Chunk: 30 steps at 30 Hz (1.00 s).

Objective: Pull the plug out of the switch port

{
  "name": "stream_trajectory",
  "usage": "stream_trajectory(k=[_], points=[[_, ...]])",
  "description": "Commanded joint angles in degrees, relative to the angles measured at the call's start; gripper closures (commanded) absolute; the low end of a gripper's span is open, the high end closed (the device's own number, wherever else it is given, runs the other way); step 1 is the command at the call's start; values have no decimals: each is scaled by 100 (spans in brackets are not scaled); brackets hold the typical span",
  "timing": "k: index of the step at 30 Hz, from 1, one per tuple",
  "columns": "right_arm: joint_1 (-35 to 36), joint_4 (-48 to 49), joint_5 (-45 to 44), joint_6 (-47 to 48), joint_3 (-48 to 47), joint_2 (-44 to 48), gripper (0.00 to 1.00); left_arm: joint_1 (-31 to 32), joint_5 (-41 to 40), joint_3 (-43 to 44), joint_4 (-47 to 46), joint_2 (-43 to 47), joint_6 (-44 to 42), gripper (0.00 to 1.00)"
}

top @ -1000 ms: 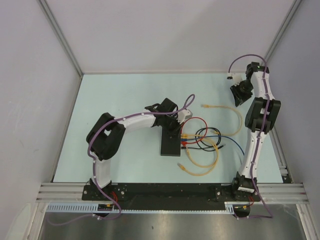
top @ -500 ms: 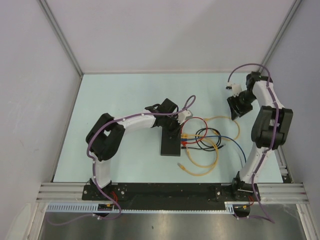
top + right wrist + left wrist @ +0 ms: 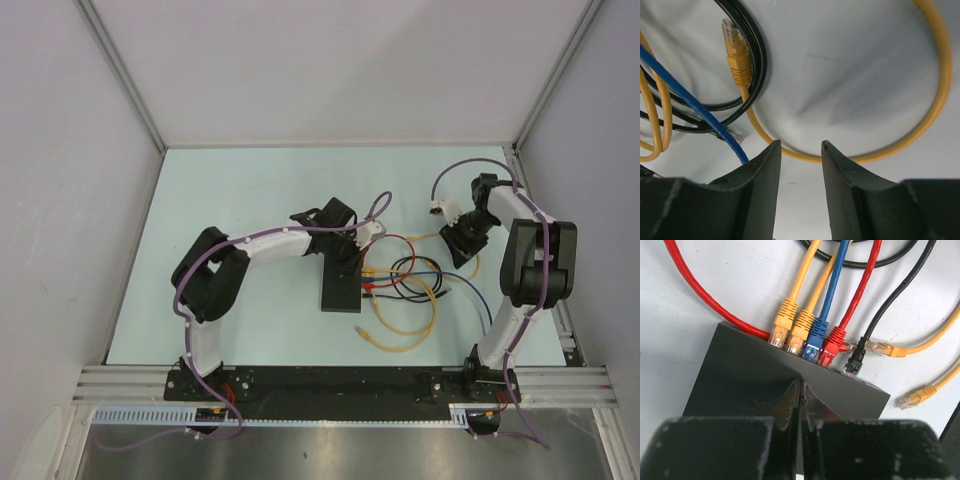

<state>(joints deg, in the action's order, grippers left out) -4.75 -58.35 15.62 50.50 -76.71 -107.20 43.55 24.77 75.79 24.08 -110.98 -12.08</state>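
matte black, the switch (image 3: 340, 290) lies flat on the pale table (image 3: 240, 190) near the middle, its socket edge facing right. in the left wrist view five plugs sit in that edge side by side: a yellow plug (image 3: 782, 322), a second yellow plug (image 3: 801, 331), a blue plug (image 3: 815, 339), a red plug (image 3: 832, 344) and, a little apart, a black plug (image 3: 855, 361). a loose yellow connector (image 3: 884, 347) lies on the table just beside the black plug, in no socket. the left gripper (image 3: 800, 387) is over the switch's top face with its fingers pressed together and nothing between them; whether they touch the box i cannot tell. the right gripper (image 3: 799, 146) hangs low over the tangle of cables (image 3: 405, 280) to the right of the switch, apart from the sockets, its fingers spread, with a yellow cable (image 3: 935, 95) crossing the gap on the table below.
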Motion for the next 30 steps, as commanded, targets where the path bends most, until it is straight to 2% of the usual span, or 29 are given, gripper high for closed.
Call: stream_trajectory(k=[1, 6, 9, 18, 23, 26, 27, 30], points=[[246, 350, 161, 381, 94, -38, 57, 92, -271, -187, 282, 32, -172, 96], [431, 245, 293, 583, 182, 6, 55, 119, -324, -187, 291, 41, -216, 96], [458, 210, 267, 794, 393, 102, 50, 127, -351, -187, 299, 24, -216, 96], [590, 385, -15, 1110, 902, 208, 53, 127, -359, -170, 300, -12, -216, 96], [677, 473, -146, 1383, 1228, 190, 60, 136, -377, -161, 308, -29, -216, 96], [721, 631, -462, 1611, 1605, 296, 76, 136, -394, -170, 300, -20, -216, 96], [713, 658, -550, 1682, 1676, 339, 85, 136, -394, -170, 308, -20, -208, 96], [591, 562, -867, 2304, 1852, 690, 96, 127, -394, -161, 299, -38, -216, 96]])
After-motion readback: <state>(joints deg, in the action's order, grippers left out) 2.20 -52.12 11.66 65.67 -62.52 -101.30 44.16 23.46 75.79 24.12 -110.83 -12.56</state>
